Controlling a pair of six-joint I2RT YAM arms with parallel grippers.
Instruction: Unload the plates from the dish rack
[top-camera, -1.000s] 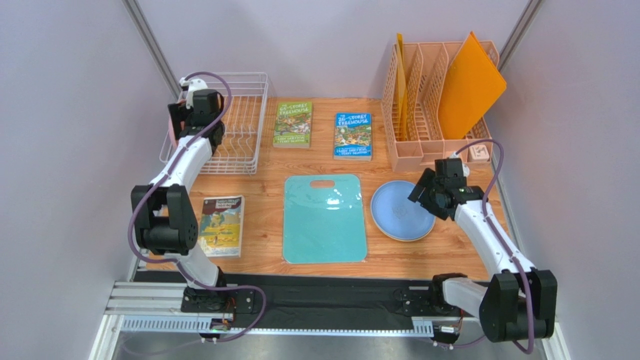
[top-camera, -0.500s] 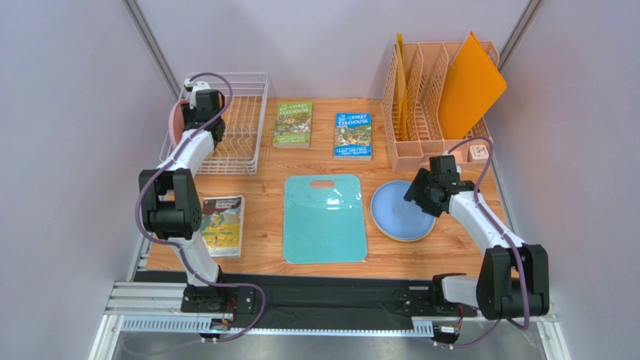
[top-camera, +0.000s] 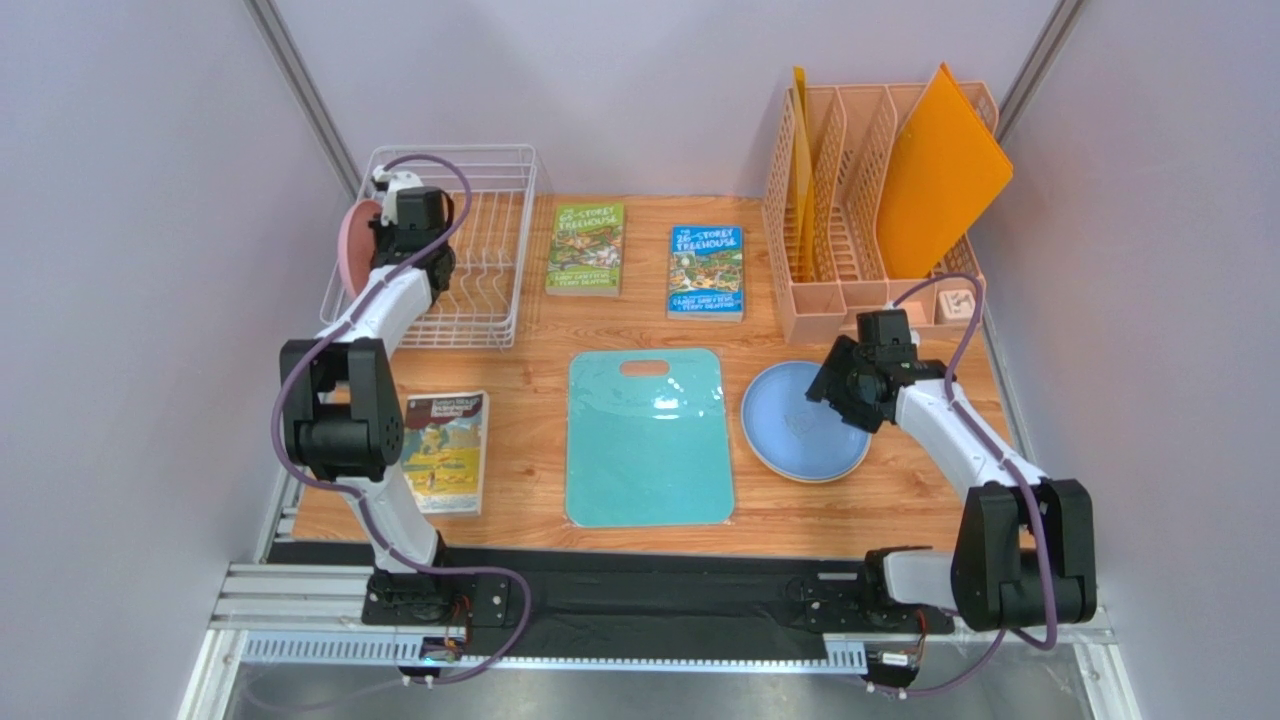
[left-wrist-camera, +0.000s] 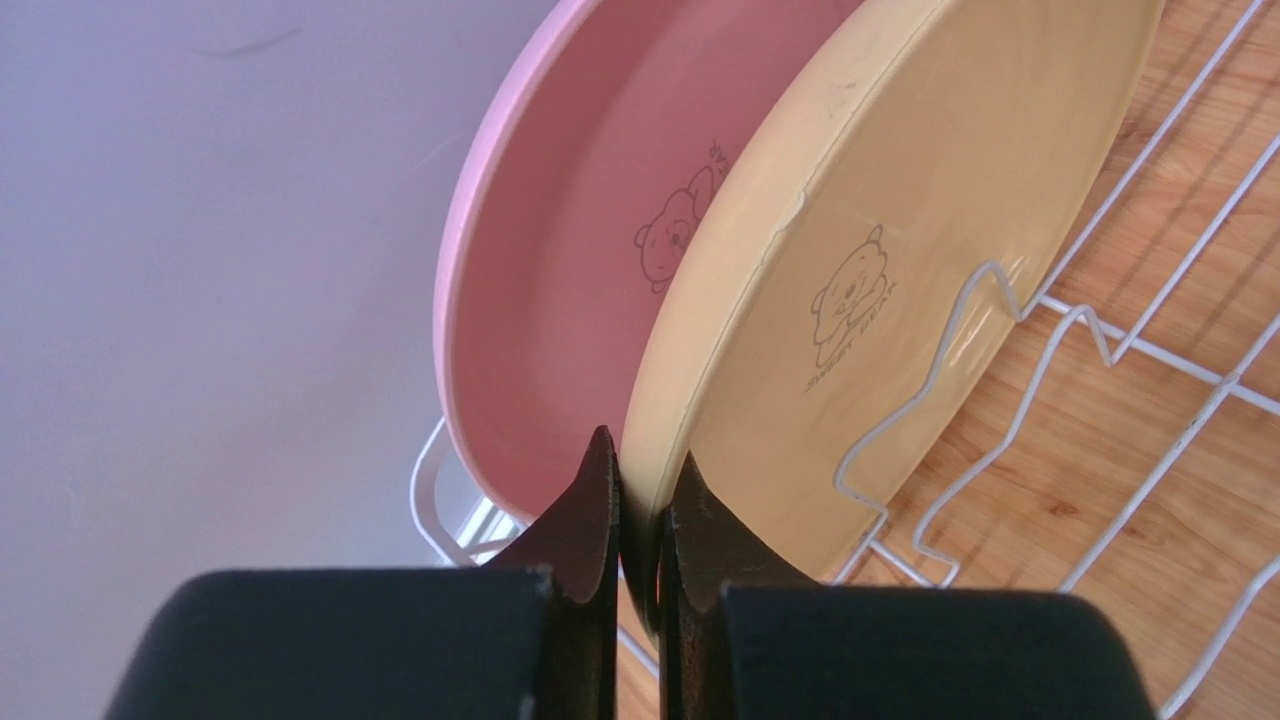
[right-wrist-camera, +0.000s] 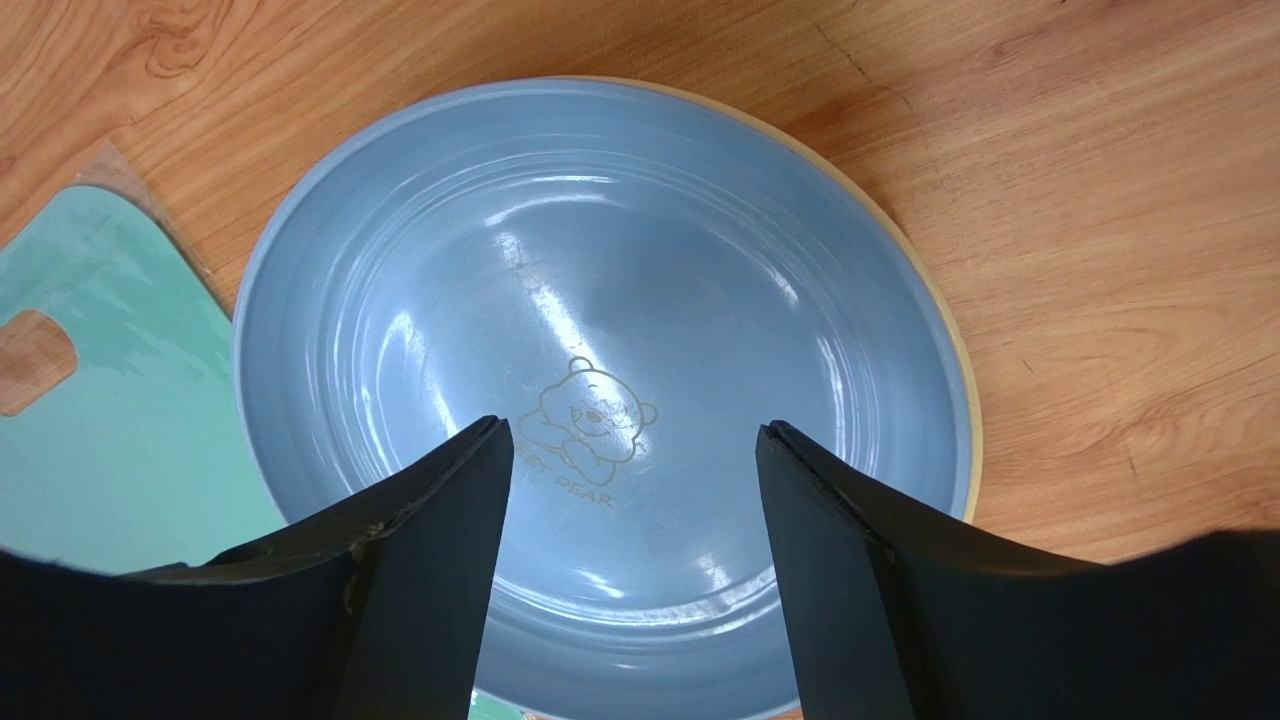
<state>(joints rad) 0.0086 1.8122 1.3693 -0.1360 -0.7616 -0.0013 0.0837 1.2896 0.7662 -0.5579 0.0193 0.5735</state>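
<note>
Rim grip: left gripper (left-wrist-camera: 643, 453) clamps yellow plate (left-wrist-camera: 902, 225) in far-left dish rack (top-camera: 484, 278).
Stiff, glossy, likely slippery; right gripper (right-wrist-camera: 631, 432) released.

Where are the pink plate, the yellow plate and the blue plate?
pink plate (left-wrist-camera: 571, 225), left wrist view, inner face
yellow plate (left-wrist-camera: 932, 180), left wrist view, its face
blue plate (right-wrist-camera: 631, 285), right wrist view, middle

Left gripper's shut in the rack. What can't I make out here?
- Top view: the left arm covers the white wire dish rack's plates; only a sliver of the pink round plate shows.
- Left wrist view: the left gripper hides the pale yellow round plate's lower rim, so grip depth is unclear.
- Right wrist view: the blue round plate covers a cream-tan plate, only its rim showing.
</note>
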